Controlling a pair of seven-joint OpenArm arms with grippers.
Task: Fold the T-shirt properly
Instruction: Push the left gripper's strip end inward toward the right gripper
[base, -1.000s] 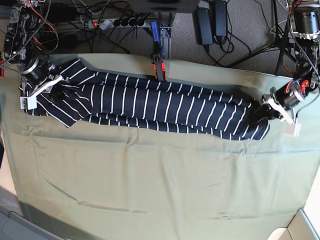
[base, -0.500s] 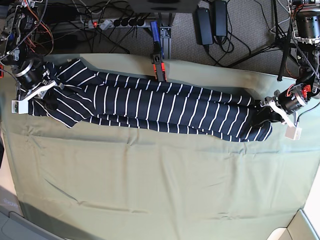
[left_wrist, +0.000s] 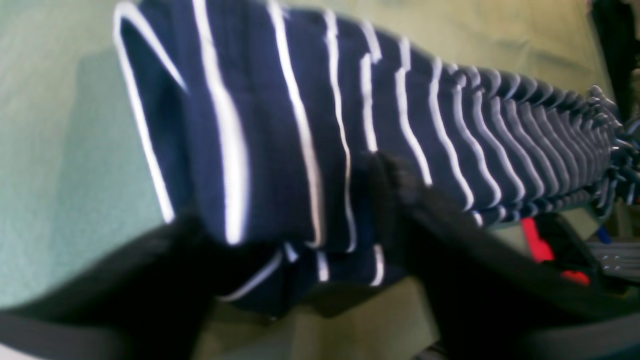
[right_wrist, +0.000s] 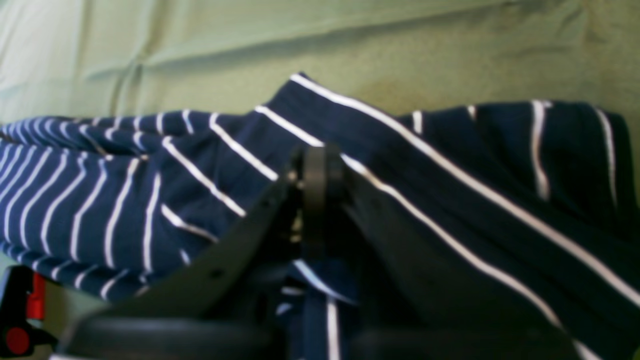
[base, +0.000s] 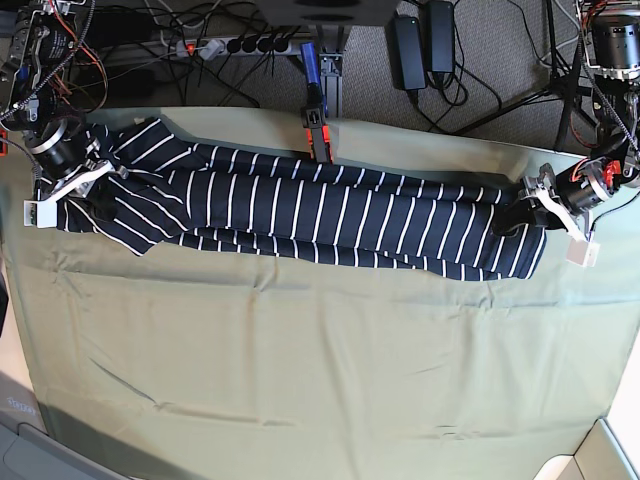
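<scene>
t-shirt (base: 310, 215) stretched between both end effectors.

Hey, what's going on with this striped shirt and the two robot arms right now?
A two-armed robot is folding a navy striped T-shirt on a green table cloth. The shirt lies stretched out as a long narrow band across the table. The right hand is shut on the sleeve end. The left hand is at the other end with its fingers spread open on either side of the fabric, so that end is not gripped.
</scene>
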